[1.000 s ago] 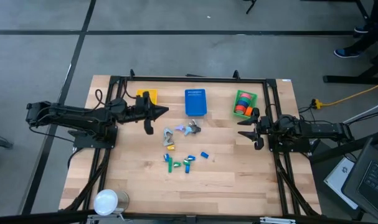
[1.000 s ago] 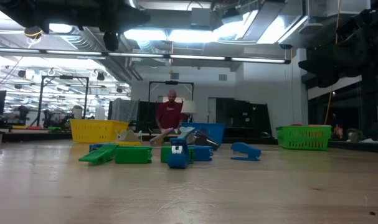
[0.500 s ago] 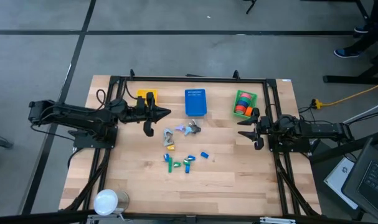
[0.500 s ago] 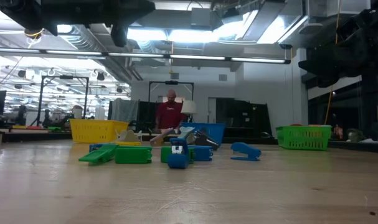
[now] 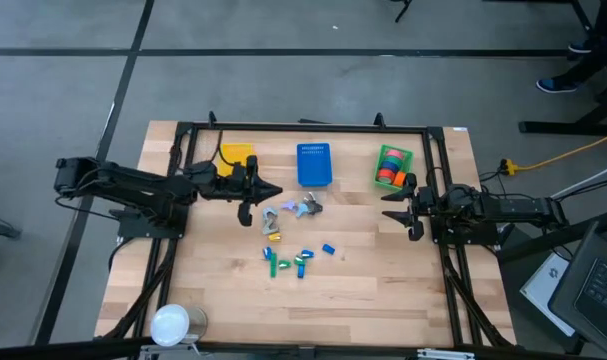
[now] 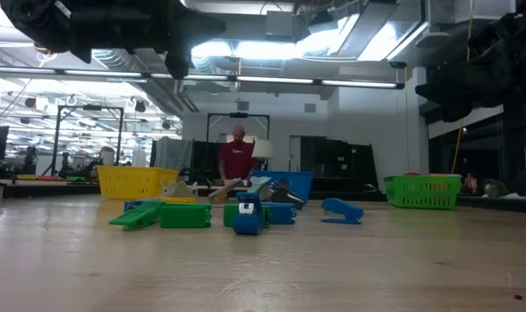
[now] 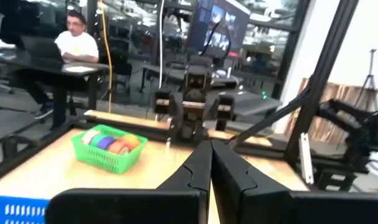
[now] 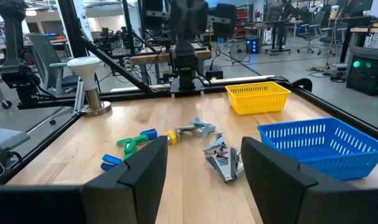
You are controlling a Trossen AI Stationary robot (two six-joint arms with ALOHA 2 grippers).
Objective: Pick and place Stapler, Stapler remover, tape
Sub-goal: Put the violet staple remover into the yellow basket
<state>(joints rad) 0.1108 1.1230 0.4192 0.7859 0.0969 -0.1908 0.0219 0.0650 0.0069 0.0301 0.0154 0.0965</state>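
Left gripper [image 5: 273, 190], fingers together and empty, has advanced from beside the yellow basket [image 5: 235, 153] toward the staple removers [image 5: 288, 210] mid-counter: approach under way. Right gripper [image 5: 391, 207] apart, parked. Tape rolls [image 5: 389, 168] sit in the green basket [image 5: 407, 155].

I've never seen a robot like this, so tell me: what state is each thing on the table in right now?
Left hand: shut, empty, above the table.
Right hand: open, empty.
Green plastic basket: holds round tape rolls.
Blue plastic basket: looks empty.
Yellow plastic basket: looks empty.
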